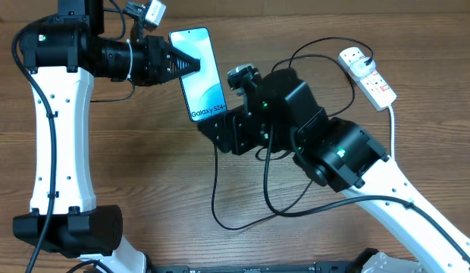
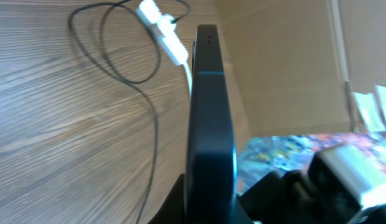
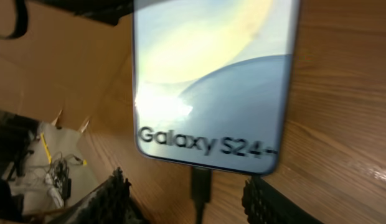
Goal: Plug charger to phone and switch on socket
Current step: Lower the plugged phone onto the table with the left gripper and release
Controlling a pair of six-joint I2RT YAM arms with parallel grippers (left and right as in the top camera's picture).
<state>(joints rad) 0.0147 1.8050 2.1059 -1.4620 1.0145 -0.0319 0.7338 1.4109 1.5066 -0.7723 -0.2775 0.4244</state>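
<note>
My left gripper is shut on the phone, gripping its long side; the screen faces up and reads "Galaxy S24+". In the left wrist view the phone shows edge-on between the jaws of the left gripper. The charger's connector tip sits at the phone's bottom edge. My right gripper is open around the tip, both fingers clear of it. From there the thin black charger cable loops over the table to the white socket at the far right.
The black cable lies in loose loops on the wooden table between the right arm and the socket. A thick white cord runs down from the socket. A cardboard wall stands behind the table.
</note>
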